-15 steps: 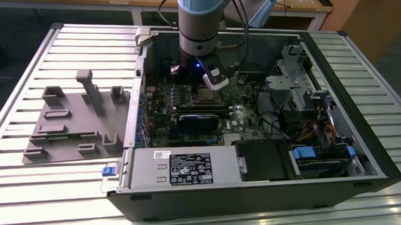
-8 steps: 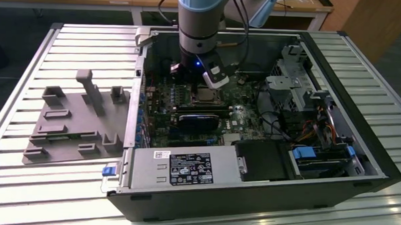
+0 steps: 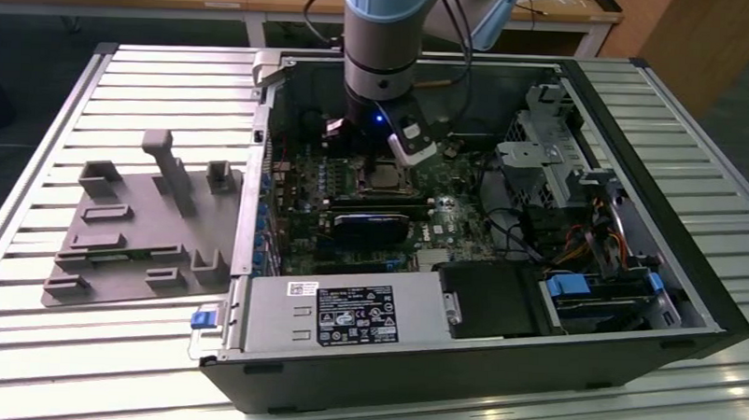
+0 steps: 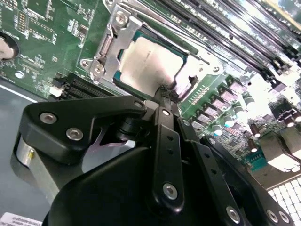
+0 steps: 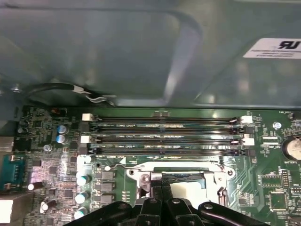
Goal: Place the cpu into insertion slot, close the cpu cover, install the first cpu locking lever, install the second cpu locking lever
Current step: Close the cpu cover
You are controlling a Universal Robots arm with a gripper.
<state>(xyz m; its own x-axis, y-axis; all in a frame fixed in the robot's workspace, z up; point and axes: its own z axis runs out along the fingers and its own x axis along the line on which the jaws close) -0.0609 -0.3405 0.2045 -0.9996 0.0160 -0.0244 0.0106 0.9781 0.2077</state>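
The cpu, a square chip with a silvery top, lies flat in the insertion slot, which is hidden beneath it. The cpu cover, a silvery metal frame, lies down around the chip, whose top shows through its window. In the first wrist view the cpu and the cover sit just beyond the fingertips. A thin wire lever runs along one side of the cover. My gripper is shut, its tips at the chip's edge with nothing seen between them. In the exterior view the gripper hangs just above the socket.
Long memory slots run beside the socket. A black card lies in front of the socket, with the power supply and drive cage around it. The case walls close in. A grey fixture plate lies on the slatted table.
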